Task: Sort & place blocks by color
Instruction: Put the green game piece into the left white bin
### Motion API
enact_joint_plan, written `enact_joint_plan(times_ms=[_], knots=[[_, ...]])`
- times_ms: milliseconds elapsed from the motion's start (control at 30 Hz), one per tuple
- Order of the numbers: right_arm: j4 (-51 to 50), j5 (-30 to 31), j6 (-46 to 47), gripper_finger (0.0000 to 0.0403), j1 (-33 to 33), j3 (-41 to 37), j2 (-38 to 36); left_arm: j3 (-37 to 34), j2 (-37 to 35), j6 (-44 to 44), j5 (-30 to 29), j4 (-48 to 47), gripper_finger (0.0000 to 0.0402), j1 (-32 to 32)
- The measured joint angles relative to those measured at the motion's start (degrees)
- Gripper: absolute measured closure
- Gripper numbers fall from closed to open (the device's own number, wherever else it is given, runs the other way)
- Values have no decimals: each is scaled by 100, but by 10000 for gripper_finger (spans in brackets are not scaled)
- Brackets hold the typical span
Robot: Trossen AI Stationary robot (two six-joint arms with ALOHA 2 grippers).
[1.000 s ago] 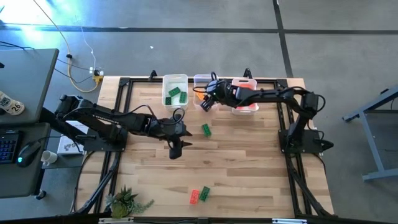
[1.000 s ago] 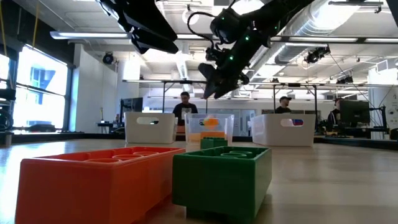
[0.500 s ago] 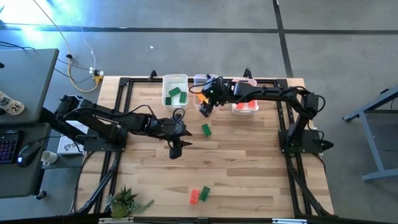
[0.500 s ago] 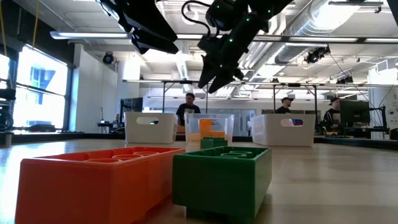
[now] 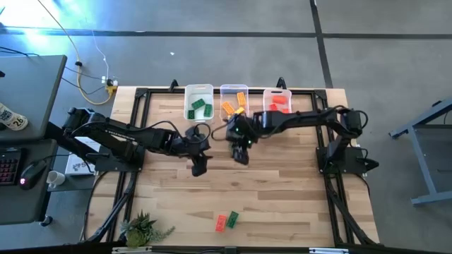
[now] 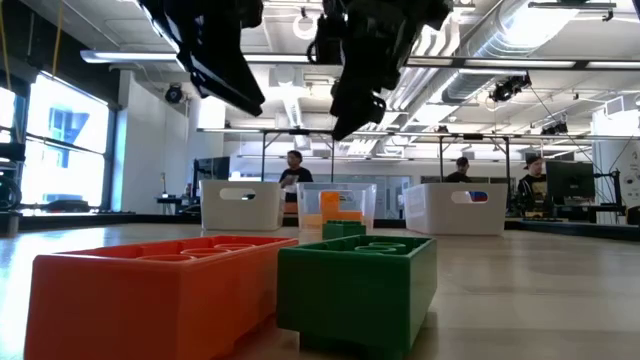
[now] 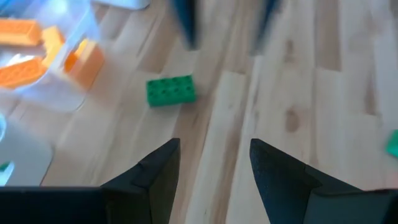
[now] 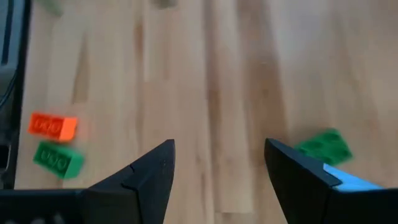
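Observation:
A green block [image 7: 171, 90] lies flat on the table's middle and also shows as the green block [image 8: 323, 146] beside my right fingers. My right gripper [image 5: 242, 156] hovers open above it, pointing down, touching nothing. My left gripper [image 5: 198, 169] hangs open to its left, above bare wood. A red-orange block [image 5: 221, 222] and a second green block [image 5: 232, 219] lie side by side near the near edge. The left bin [image 5: 198, 102] holds green blocks, the middle bin [image 5: 234, 102] orange ones, the right bin [image 5: 277, 102] red ones.
The three translucent bins stand in a row at the far edge. A small potted plant [image 5: 141, 227] sits at the near left corner. Black frame rails run along the table's left and right sides. People stand in the room beyond the table.
My right gripper has swung away from above the middle bin toward the near edge and now hangs over the green block at the table's middle.

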Motion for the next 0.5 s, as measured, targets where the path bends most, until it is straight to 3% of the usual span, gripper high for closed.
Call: enact_joint_plan(times_ms=[400,500], knots=[[171,7,-1500,169,1090,0,0,0,0,-1383,-192,-208,218,2],[328,264,-1924,169,1399,0,0,0,0,-1710,-192,-208,218,2]])
